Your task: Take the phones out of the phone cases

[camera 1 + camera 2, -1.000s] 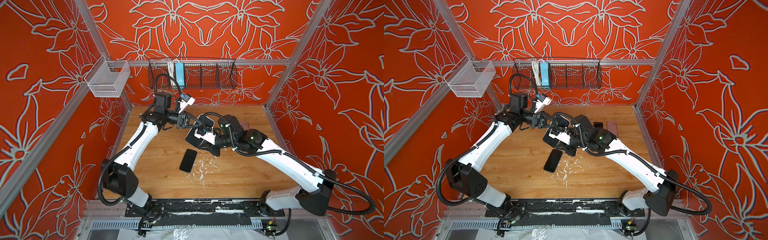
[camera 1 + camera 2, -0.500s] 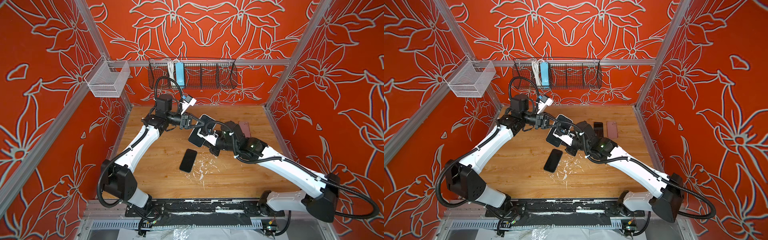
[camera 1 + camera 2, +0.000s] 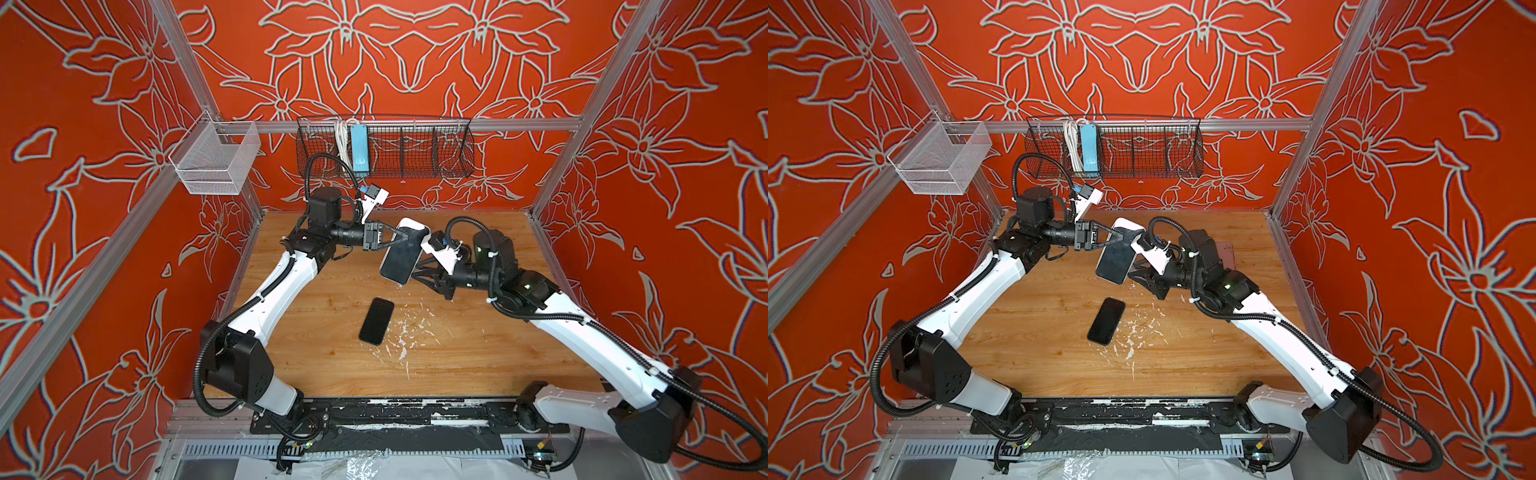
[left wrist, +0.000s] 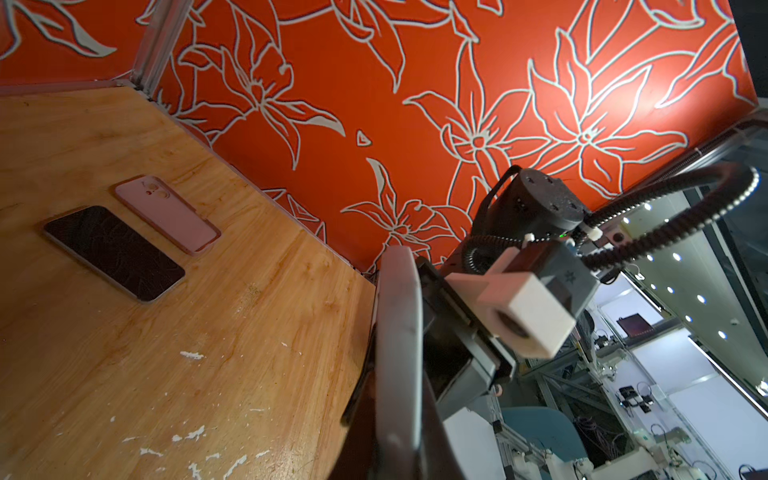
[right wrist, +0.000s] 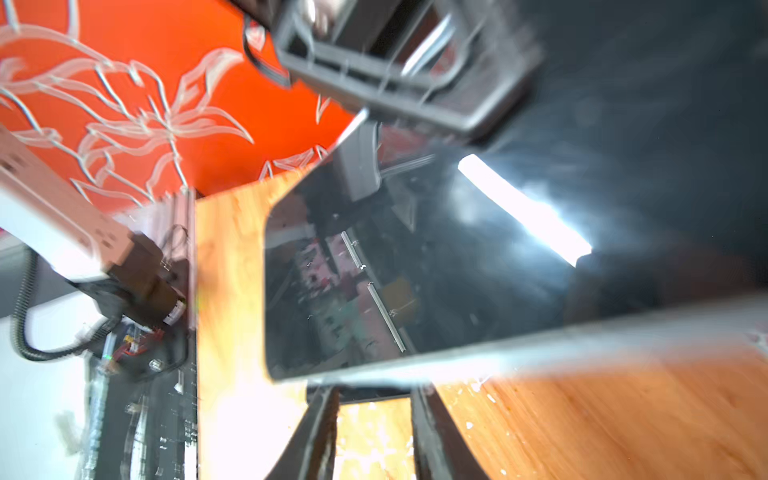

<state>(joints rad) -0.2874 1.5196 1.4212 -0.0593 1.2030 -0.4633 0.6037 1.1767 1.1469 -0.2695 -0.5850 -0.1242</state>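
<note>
A phone (image 3: 400, 261) with a dark screen sits in a pale phone case (image 3: 412, 225) and hangs tilted above the back of the table, seen in both top views (image 3: 1115, 261). My left gripper (image 3: 409, 238) is shut on the case's upper part. In the left wrist view the case's grey edge (image 4: 399, 332) runs out from between that gripper's fingers. My right gripper (image 3: 417, 271) stands open just at the phone's lower right edge. In the blurred right wrist view its fingers (image 5: 320, 432) are apart under the screen (image 5: 415, 270), with only table between them.
A bare black phone (image 3: 376, 321) lies flat on the wooden table (image 3: 332, 374) among white flecks. In the left wrist view a dark phone (image 4: 114, 251) and a pink case (image 4: 166, 218) lie side by side near the wall. A wire basket (image 3: 384, 151) hangs on the back wall.
My right gripper's jaws have come apart, and it has drawn back to the phone's lower right edge. The left gripper has carried the cased phone a little toward the back right.
</note>
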